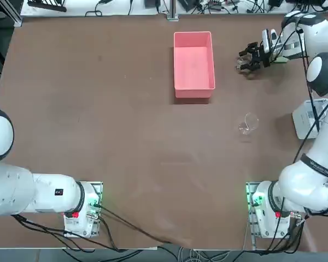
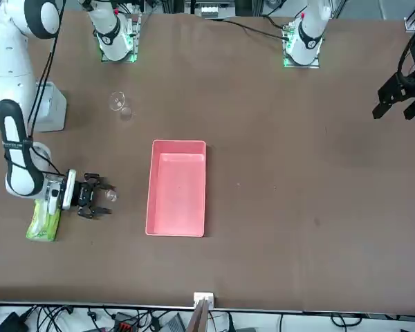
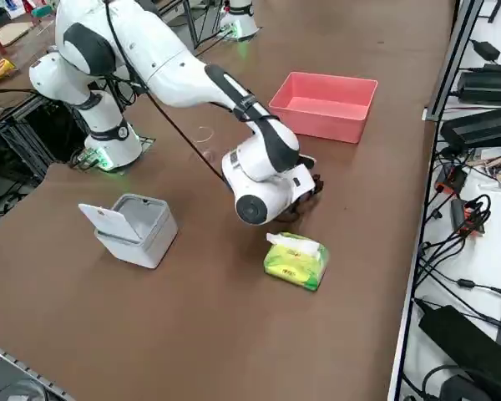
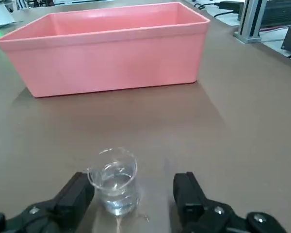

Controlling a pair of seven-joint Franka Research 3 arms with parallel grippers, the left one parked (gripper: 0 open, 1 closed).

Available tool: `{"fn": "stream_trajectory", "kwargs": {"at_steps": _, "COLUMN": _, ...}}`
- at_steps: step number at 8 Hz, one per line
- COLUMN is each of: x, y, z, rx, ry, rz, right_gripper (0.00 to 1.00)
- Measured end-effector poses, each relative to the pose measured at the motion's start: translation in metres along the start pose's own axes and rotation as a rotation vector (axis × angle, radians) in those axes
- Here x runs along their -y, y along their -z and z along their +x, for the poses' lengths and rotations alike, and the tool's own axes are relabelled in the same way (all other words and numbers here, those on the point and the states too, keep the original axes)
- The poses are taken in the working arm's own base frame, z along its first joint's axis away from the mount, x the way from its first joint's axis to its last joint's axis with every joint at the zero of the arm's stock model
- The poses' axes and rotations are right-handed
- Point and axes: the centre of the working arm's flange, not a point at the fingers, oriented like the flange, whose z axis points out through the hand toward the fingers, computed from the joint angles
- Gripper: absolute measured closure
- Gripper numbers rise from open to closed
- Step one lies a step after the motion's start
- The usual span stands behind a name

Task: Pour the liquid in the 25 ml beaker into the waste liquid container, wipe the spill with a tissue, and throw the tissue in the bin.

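Right gripper (image 4: 131,194) is low over the desk (image 1: 98,120), tilted down toward its surface, fingers spread wide and holding nothing. Wrist view: the 25 ml beaker (image 4: 114,180) stands upright on the desk between the two black fingers (image 4: 75,196), close against one finger and clearly apart from the other; whether glass and that finger touch cannot be told. A little clear liquid shows in the bottom of the beaker.

Top view: right gripper (image 1: 246,60) sits in the upper right of the frame, pointing toward the pink waste liquid container (image 1: 193,64) at upper centre, with a stretch of bare desk between them. Front view: gripper (image 2: 102,196) at lower left, tiny beaker (image 2: 110,196) visible at its fingertips, pink container (image 2: 176,187) to its right at frame centre, open and upright.

A larger clear glass beaker (image 1: 248,124) stands alone at right of centre in the top view, well apart from the gripper.

Side view: a lime-green tissue pack (image 3: 295,260) lies on the desk at lower centre, just beside the arm's wrist, with a white tissue (image 3: 290,242) sticking out of its top. A small grey bin (image 3: 134,227) with its lid flipped open stands at centre left, near the pack. The gripper itself is largely hidden behind the wrist in this view.
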Motion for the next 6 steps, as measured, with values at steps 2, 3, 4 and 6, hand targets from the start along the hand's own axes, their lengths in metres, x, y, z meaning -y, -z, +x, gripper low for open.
{"fn": "stream_trajectory", "kwargs": {"at_steps": 2, "x": 0.001, "y": -0.003, "z": -0.002, "rx": -0.002, "ry": -0.003, "rz": 0.004, "right_gripper": 0.0}}
{"fn": "stream_trajectory", "kwargs": {"at_steps": 3, "x": 0.001, "y": -0.005, "z": -0.001, "rx": -0.003, "ry": -0.001, "rz": 0.006, "right_gripper": 0.0}}
{"fn": "stream_trajectory", "kwargs": {"at_steps": 4, "x": 0.001, "y": -0.008, "z": 0.0, "rx": -0.004, "ry": 0.0, "rz": 0.009, "right_gripper": 0.0}}
{"fn": "stream_trajectory", "kwargs": {"at_steps": 6, "x": 0.001, "y": -0.012, "z": 0.0, "rx": -0.006, "ry": -0.002, "rz": 0.013, "right_gripper": 0.0}}
